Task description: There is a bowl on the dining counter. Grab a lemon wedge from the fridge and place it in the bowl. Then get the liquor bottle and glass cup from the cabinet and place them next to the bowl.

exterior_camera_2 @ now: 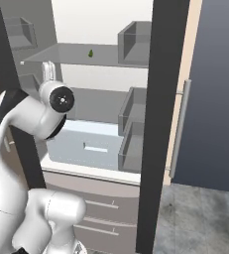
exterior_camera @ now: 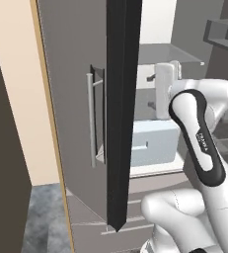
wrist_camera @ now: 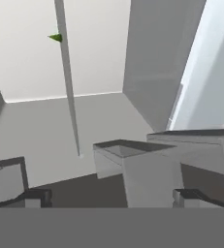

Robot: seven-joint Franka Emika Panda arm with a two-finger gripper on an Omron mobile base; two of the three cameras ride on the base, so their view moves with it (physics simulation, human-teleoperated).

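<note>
Here, in the left base view, the tall silver-grey fridge (exterior_camera: 76, 99) is seen with its doors open, and the white arm is reached into the compartment.

In the right base view, the tiny yellow-green lemon wedge (exterior_camera_2: 91, 53) is seen lying on the clear glass upper shelf (exterior_camera_2: 61, 54), above and right of the wrist.

In the hand view, the gripper (wrist_camera: 116, 196) is seen spread wide with nothing between its fingertips (wrist_camera: 36, 196); the wedge (wrist_camera: 56, 37) lies at the shelf edge, well apart. The hand should probably be raised and centred over the wedge before being closed.
</note>
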